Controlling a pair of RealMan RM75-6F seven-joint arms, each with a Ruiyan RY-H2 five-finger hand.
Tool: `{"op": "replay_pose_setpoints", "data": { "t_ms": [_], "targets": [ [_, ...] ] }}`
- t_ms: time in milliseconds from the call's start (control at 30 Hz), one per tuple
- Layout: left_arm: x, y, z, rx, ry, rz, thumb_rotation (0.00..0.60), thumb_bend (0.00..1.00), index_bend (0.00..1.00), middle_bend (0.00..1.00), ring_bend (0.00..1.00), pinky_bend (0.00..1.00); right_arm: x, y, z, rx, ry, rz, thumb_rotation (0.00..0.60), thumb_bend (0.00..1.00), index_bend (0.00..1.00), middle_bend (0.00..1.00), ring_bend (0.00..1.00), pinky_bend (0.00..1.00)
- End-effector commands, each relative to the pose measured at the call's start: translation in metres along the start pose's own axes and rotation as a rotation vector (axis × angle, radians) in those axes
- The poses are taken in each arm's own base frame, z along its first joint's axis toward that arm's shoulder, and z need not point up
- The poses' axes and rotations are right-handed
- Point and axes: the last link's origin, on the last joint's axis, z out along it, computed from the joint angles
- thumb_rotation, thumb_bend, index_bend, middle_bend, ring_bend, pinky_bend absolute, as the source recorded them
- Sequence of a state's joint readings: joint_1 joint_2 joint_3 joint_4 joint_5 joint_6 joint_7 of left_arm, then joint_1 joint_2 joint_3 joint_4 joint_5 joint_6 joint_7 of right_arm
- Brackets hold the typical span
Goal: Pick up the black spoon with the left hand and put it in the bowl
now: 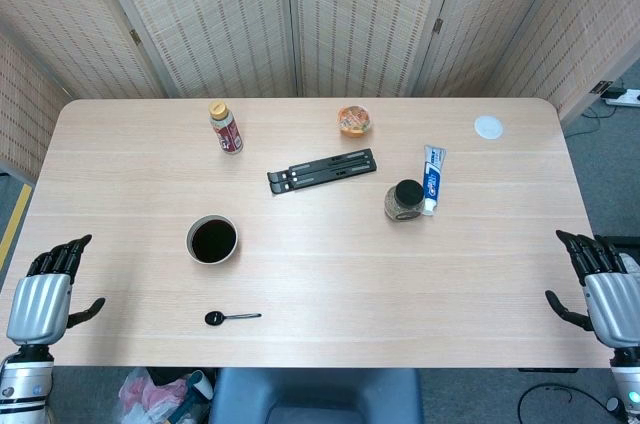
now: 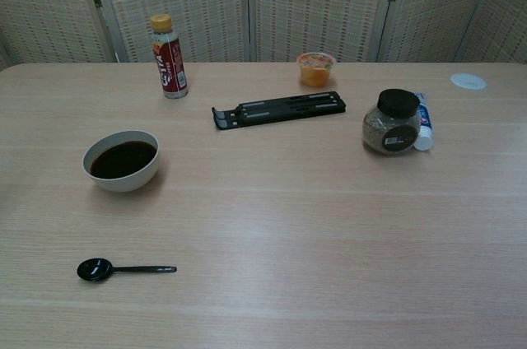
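Black spoon [image 1: 231,318] lies flat on the table [image 1: 320,264], lower left of the head view, scoop end to the left, directly below the bowl [image 1: 212,240] and well apart from it. Left hand [image 1: 45,294] sits at the lower-left frame edge, fingers apart, holding nothing. Right hand [image 1: 605,289] at lower right, likewise empty, fingers spread. Recommended: approach from above, pinch the slim handle mid-length, lift level. The bowl holds something dark, probably liquid, so lower the spoon gently to avoid splashing. Jar [image 1: 404,200] at centre right appears to contain brownish granules; its lid is on.
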State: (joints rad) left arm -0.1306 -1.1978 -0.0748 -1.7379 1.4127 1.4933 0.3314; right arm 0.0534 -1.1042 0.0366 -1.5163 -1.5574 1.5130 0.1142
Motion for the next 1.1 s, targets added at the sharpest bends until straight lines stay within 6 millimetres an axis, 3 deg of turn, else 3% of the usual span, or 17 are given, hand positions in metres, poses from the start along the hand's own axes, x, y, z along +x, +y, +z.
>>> {"op": "replay_pose_setpoints", "data": {
  "t_ms": [33,733,1100],
  "targets": [
    [0.000,0.000,0.000,-0.001,0.002,0.001,0.600,0.20,0.13,0.20,0.19,0.24,0.000,0.000,-0.001,0.000,0.007,-0.001,0.600,0.22,0.00,0.13,0.13,0.09],
    [0.004,0.008,0.005,-0.050,0.007,0.006,0.600,0.20,0.16,0.20,0.19,0.24,0.002,0.002,-0.006,-0.007,0.032,-0.003,0.600,0.22,0.00,0.13,0.13,0.09],
    [0.007,0.024,0.010,-0.161,0.017,-0.017,0.600,0.20,0.26,0.20,0.19,0.24,0.003,0.002,-0.007,-0.009,0.035,-0.007,0.600,0.22,0.00,0.13,0.13,0.09]
  ]
}}
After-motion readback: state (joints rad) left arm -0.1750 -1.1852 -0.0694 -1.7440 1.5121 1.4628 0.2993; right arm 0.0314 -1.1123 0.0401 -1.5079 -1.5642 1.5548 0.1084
